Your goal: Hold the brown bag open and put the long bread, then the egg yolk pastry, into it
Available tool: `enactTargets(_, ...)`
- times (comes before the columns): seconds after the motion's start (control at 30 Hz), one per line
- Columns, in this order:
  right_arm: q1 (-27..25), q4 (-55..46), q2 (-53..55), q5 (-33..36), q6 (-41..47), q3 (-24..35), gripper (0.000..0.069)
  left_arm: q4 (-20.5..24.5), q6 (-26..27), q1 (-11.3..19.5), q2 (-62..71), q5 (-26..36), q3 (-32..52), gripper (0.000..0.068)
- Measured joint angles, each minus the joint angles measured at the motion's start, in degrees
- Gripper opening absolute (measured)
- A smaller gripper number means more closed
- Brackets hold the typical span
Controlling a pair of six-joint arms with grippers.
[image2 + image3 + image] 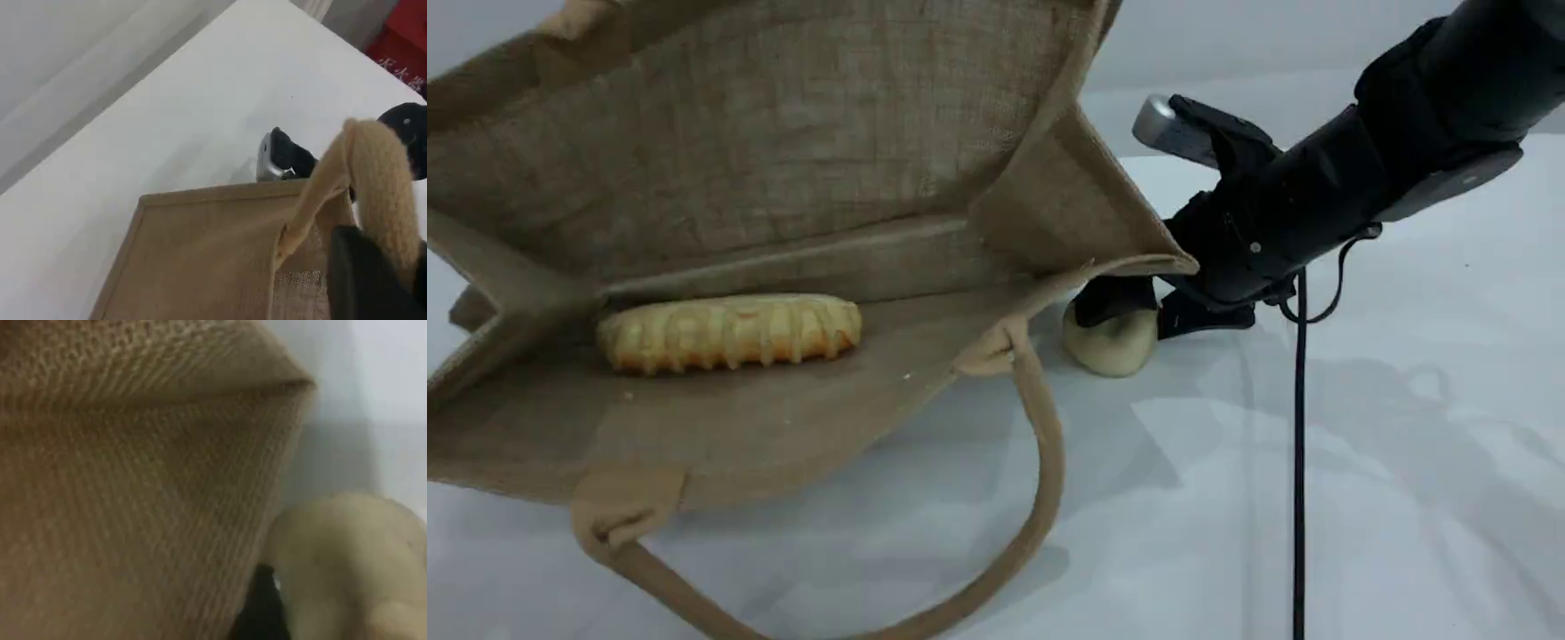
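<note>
Your right gripper (1129,313) is down on the egg yolk pastry (1110,348). One dark finger (1113,300) sits on top of the bun and another pokes out on its right side. You cannot tell from the pictures if the jaws are squeezing it or just around it. The pastry sits on the white table (1316,498), just outside the right corner of the brown bag (765,160). That bag corner hangs right over the pastry and the finger, so it is in the way. In the right wrist view the woven bag wall fills most of the picture and the pale bun (347,567) peeks out at the bottom right.

Your left gripper (373,280) is clenched tight on a bag handle (373,180) and holds it up, so the bag mouth is wide open toward the camera. The long bread (729,332) lies inside the bag, flat on the lower wall, near the back fold.

Your right arm (1360,169) comes in from the top right and slants down to the left. A black cable (1299,444) hangs straight down from it.

You can see one bag, one long bread, one pastry and two handles. The second handle (1040,462) loops loose onto the table in front
</note>
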Motion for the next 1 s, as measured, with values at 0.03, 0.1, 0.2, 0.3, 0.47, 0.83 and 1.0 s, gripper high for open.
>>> enactTargets(0.03, 0.0, 0.0, 0.0, -0.1, 0.0, 0.0, 0.0472, 0.0, 0.0, 0.0, 0.0, 0.0, 0.0, 0.0083)
enactTargets(0.1, 0.0, -0.1, 0.0, -0.1, 0.0, 0.0, 0.0432, 0.1, 0.0, 0.0, 0.0, 0.0, 0.0, 0.0083)
enactTargets(0.2, 0.0, -0.1, 0.0, -0.1, -0.1, 0.0, 0.0338, 0.1, 0.0, 0.0, 0.0, 0.0, 0.1, 0.0083)
enactTargets(0.3, 0.0, -0.3, 0.0, -0.1, -0.1, 0.0, 0.0232, 0.1, 0.0, 0.0, 0.0, 0.0, 0.1, 0.0083)
enactTargets(0.47, 0.0, -1.8, 0.0, 0.1, -0.4, 0.0, 0.0094, 0.1, 0.4, 0.0, 0.0, -0.1, 0.1, 0.0083)
enactTargets(0.83, -8.8, -21.4, -5.2, 1.9, 15.2, 0.0, 0.0057, 0.1, 0.4, 0.0, 0.0, 0.9, 0.1, 0.0083)
enactTargets(1.0, -18.5, -27.4, -13.6, 9.9, 22.4, 0.0, 0.0057, 0.1, 0.5, 0.0, 0.1, 0.9, 0.1, 0.0083)
